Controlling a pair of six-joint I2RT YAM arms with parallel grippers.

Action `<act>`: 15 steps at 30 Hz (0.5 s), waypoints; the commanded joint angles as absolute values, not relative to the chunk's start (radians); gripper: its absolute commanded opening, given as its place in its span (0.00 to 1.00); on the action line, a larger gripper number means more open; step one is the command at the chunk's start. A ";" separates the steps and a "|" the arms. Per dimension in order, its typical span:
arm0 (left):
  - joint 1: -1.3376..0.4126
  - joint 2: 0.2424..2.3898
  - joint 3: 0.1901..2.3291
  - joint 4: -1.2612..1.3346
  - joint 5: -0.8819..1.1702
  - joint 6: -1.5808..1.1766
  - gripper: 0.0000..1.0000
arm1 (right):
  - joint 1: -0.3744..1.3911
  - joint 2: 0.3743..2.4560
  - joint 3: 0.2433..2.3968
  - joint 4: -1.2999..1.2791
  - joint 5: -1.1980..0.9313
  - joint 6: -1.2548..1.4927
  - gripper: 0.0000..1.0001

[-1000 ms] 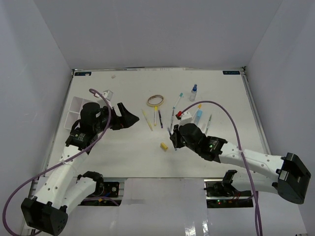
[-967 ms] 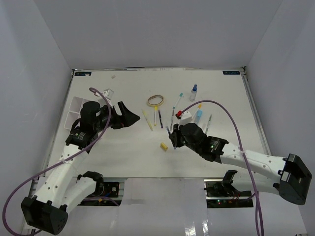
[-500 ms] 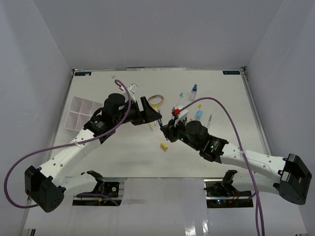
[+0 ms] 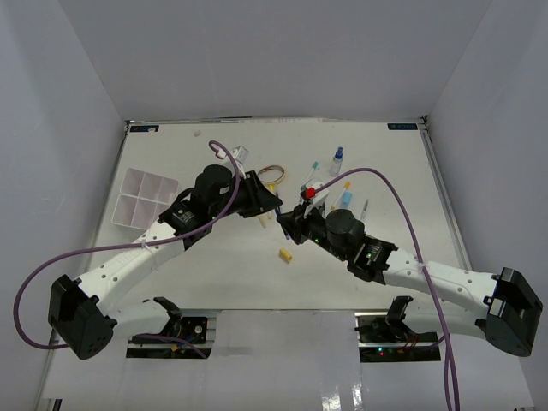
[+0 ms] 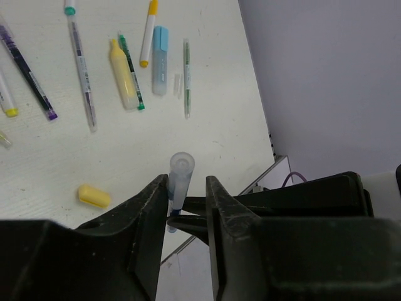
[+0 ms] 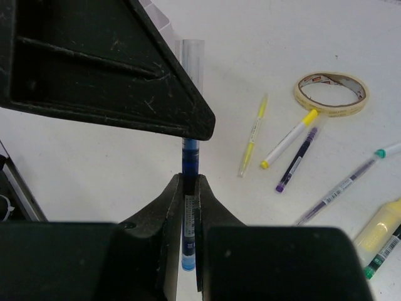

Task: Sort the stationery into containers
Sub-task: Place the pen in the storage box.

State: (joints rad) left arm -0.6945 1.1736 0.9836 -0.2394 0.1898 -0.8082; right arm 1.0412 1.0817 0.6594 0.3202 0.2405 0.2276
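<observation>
Top view: the left end effector [image 4: 274,205] has swung away from the white translucent plastic compartment tray [image 4: 145,195], now well to its left, to meet the right end effector [image 4: 289,223].

Left wrist view: its jaws have narrowed around the slim blue pen with a clear cap [image 5: 181,172], with a sliver of gap beside 1 finger.

Right wrist view: the right end effector stays clamped on the barrel just below. This looks like a handover toward the tray.

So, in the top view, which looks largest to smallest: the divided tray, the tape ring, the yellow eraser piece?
1. divided tray
2. tape ring
3. yellow eraser piece
</observation>
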 commanded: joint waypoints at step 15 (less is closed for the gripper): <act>-0.718 1.123 0.966 -0.201 0.025 -0.752 0.11 | 1.045 1.055 0.661 0.370 0.293 0.224 0.51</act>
State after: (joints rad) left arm -0.7120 1.1755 0.9707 -0.2100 0.1005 -0.7902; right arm 1.0412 1.0809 0.6590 0.3382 0.2668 0.2302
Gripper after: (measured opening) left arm 0.230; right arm 0.489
